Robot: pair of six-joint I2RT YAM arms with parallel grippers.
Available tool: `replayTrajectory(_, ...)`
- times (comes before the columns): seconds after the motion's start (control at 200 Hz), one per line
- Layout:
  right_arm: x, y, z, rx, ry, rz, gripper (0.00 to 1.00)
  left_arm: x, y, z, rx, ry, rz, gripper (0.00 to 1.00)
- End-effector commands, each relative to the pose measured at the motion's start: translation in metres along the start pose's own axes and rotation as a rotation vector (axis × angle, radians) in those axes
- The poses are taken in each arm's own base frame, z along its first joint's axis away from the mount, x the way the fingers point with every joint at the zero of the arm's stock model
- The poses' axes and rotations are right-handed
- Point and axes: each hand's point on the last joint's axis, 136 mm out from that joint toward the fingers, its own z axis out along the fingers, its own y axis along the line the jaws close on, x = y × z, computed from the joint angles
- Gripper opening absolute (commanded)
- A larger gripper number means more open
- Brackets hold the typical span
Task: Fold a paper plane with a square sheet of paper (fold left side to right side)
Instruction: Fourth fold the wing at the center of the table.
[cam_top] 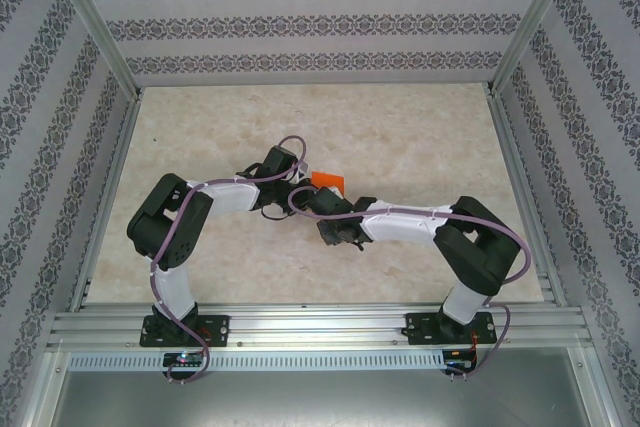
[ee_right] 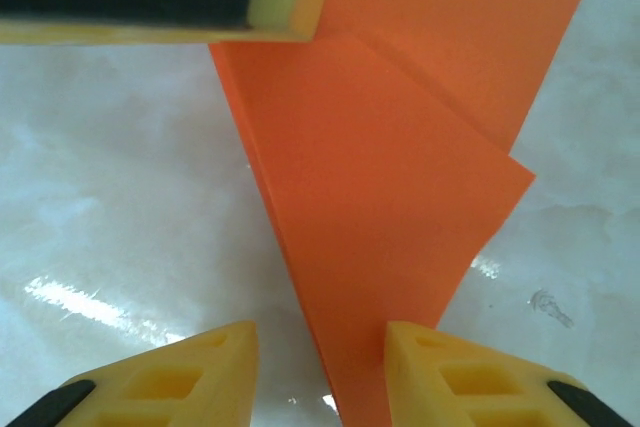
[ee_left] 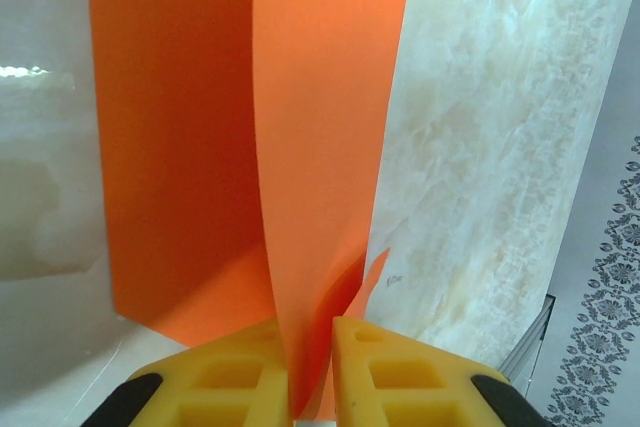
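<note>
- Left gripper is clamped tight on the sheet of paper, pinching a raised flap between its yellow fingers.
- Right gripper has its jaws parted and isn't gripping anything. The paper's narrow folded end runs between them, closer to one finger than the other.
- The paper sits mid-table between both wrists, partly folded, lower layer flat on the marble-look top.

Left gripper pinched shut, right gripper jaws apart, both seemingly tilted downward

Both arms bar the table centre; its far half lies free.
</note>
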Motion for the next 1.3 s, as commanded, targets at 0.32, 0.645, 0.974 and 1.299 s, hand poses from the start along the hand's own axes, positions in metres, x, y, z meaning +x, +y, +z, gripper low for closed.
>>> replayTrajectory(0.32, -0.002, -0.008, 0.005, 0.081, -0.001, -0.016, 0.34, -0.002, -0.015, -0.003, 0.011, -0.015, 0.024, 0.18)
replayTrajectory(0.645, 0.001, -0.011, 0.008, 0.086, 0.005, -0.008, 0.29, -0.003, -0.016, -0.005, 0.009, -0.017, 0.028, 0.18)
replayTrajectory(0.974, 0.005, -0.012, 0.013, 0.065, 0.018, 0.011, 0.24, -0.003, -0.017, -0.006, 0.005, -0.019, 0.032, 0.18)
replayTrajectory(1.299, 0.009, -0.012, 0.018, -0.001, 0.023, 0.053, 0.18, -0.005, -0.022, -0.009, 0.005, -0.020, 0.045, 0.23)
